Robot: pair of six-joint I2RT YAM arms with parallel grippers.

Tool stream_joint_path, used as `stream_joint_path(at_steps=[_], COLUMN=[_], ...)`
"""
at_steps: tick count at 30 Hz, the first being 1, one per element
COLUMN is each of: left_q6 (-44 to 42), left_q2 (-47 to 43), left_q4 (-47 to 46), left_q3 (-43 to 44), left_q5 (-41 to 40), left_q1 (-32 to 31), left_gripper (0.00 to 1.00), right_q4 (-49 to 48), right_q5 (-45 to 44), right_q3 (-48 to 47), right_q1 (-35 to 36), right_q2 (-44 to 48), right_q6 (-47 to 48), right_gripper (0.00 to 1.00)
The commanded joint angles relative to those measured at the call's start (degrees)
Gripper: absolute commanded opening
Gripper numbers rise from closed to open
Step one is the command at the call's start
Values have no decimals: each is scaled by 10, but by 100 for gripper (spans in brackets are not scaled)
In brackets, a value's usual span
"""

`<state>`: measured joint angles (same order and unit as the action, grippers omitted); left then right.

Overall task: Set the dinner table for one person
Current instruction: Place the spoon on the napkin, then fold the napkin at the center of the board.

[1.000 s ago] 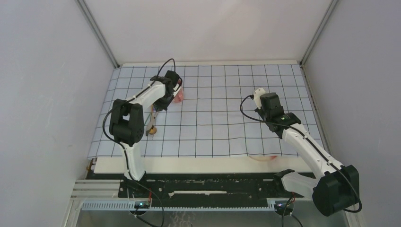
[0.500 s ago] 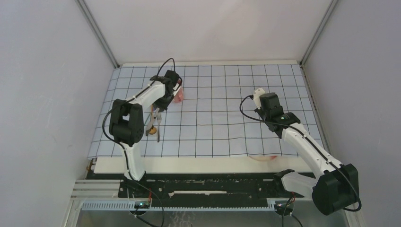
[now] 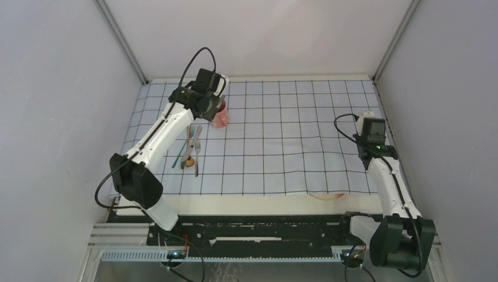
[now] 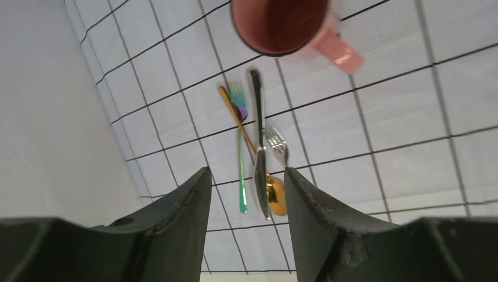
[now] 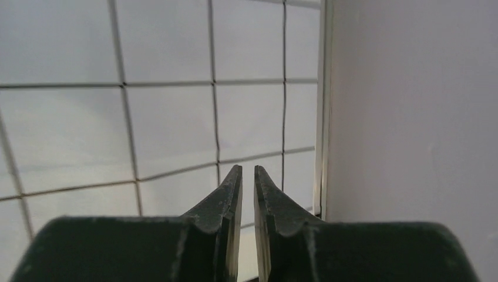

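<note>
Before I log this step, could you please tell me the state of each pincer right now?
Left pincer: open, holding nothing.
Right pincer: nearly closed, holding nothing.

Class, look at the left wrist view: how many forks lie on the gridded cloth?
2. A rainbow-tinted fork lies left of the knife; a silver fork lies right of it. Others may be hidden.

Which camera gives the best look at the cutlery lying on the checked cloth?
The left wrist view: the cutlery lies close, framed by the open left end effector, each piece distinguishable. The top external view shows it small, beside the left arm. The right wrist view shows none, only cloth and wall.
</note>
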<state>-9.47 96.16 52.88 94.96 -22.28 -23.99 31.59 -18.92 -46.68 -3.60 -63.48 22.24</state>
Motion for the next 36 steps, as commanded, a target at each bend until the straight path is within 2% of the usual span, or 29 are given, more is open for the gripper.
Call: stream_joint_path(at_steps=[1, 5, 10, 13, 18, 24, 36], left_q6=[22, 30, 31, 15, 4, 3, 1], left_q2=[-21, -10, -11, -16, -9, 0, 7], left_q4=[8, 10, 8, 11, 14, 21, 29], left_q3=[11, 12, 10, 20, 27, 26, 24], left_q5=[31, 48, 89, 102, 59, 51, 34], left_q1=[-52, -76, -89, -89, -89, -90, -90], left_gripper=[54, 55, 56, 57, 59, 59, 59], right_q4=[18, 3, -20, -20, -18, 1, 2], right_q5=[59, 96, 133, 167, 256, 310, 299], right_q3=[36, 62, 74, 74, 74, 64, 60], right_q1=[-100, -186, -272, -322, -408, -411, -410], right_q2=[44, 41, 12, -12, -66, -102, -130], right_q6=[30, 60, 86, 104, 140, 155, 163], right_gripper=[23, 30, 45, 47, 49, 49, 50])
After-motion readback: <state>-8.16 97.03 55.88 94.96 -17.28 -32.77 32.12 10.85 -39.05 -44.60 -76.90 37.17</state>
